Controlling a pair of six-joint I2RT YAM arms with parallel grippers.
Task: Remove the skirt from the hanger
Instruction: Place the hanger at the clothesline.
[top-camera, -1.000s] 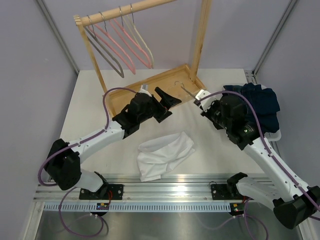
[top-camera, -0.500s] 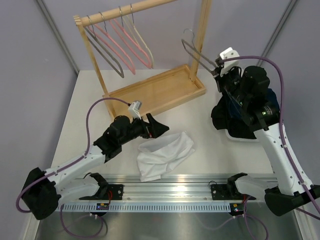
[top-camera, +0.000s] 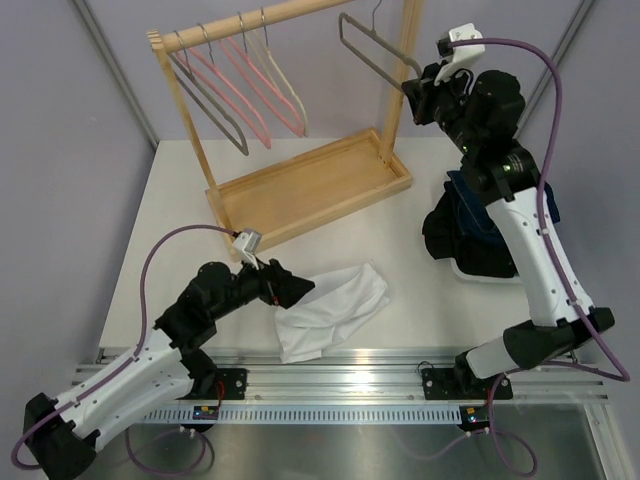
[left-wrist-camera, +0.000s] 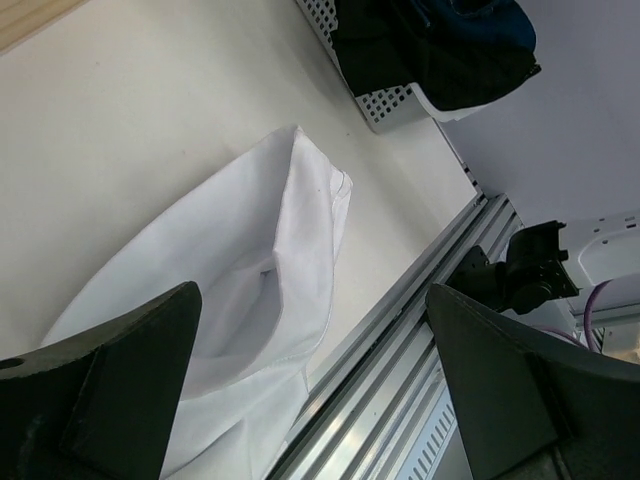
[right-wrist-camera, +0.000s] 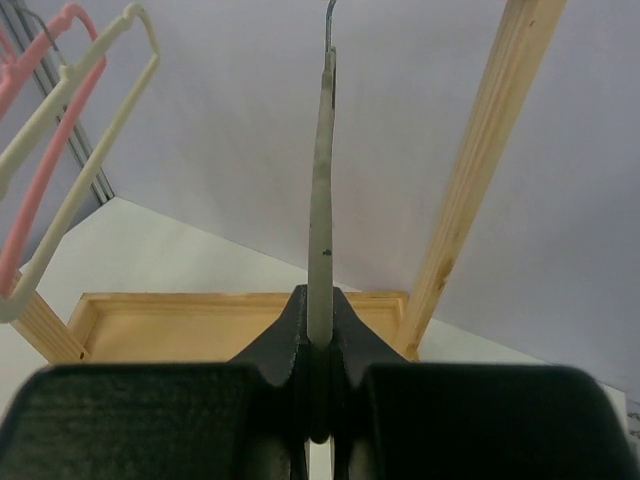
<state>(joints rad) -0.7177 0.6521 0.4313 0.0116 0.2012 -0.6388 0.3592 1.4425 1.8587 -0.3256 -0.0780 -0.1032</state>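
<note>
White tabletop (top-camera: 170, 200) fills the middle of the frame. At lower left, the left arm's fingers (top-camera: 288, 288) stand spread wide, holding nothing, right beside the white skirt (top-camera: 335, 300). The skirt lies crumpled at lower centre, off any hanger. Behind it stands a wooden rack (top-camera: 310, 185) carrying pink and cream hangers (top-camera: 245, 90). At upper right, the right arm's fingers (top-camera: 413, 88) are clamped on a bare grey hanger (top-camera: 372, 52), held high beside the rack's post. Below them, a basket (top-camera: 470, 272) holds dark clothes.

Left arm (top-camera: 195, 305) stretched low near the table's front edge, jaws wide apart; right arm (top-camera: 530, 240) reared high, jaws pinched together
</note>
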